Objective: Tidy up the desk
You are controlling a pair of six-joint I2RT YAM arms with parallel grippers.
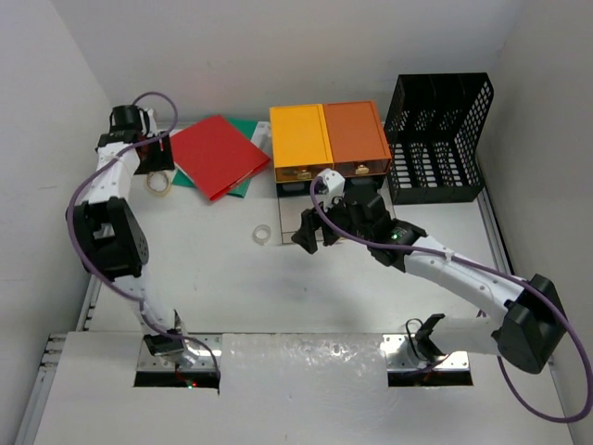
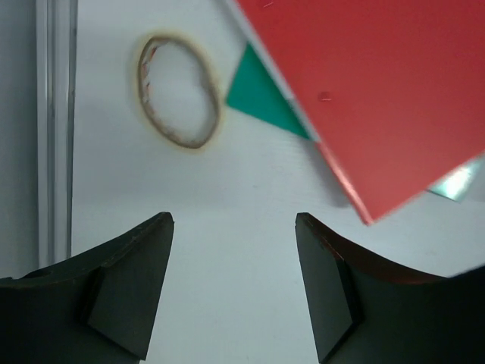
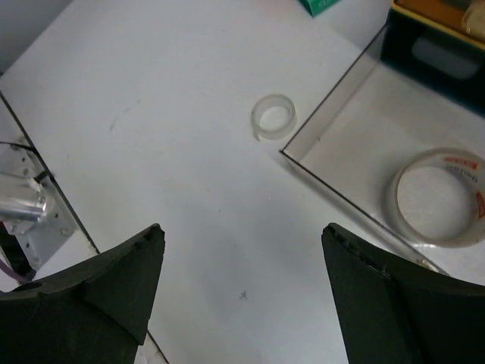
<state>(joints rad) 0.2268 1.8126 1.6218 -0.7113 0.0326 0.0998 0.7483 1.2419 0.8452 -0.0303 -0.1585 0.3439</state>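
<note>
The white desk (image 1: 232, 287) holds a red notebook (image 1: 218, 156) lying on a green one (image 1: 246, 185) at the far left. My left gripper (image 1: 156, 165) is open and empty beside them, just past a tape ring (image 1: 159, 182). In the left wrist view the open gripper (image 2: 235, 224) hovers over bare desk, with the ring (image 2: 178, 91), the red notebook (image 2: 379, 91) and a green corner (image 2: 265, 98) ahead. My right gripper (image 1: 313, 237) is open and empty in front of the drawer box (image 1: 329, 134). In its wrist view (image 3: 242, 231) a small clear tape ring (image 3: 273, 117) lies ahead.
A clear open drawer (image 3: 356, 144) holds a larger tape roll (image 3: 438, 197) on the right of the right wrist view. A black mesh rack (image 1: 437, 139) stands at the far right. A grey rail (image 2: 54, 129) runs along the desk's left edge.
</note>
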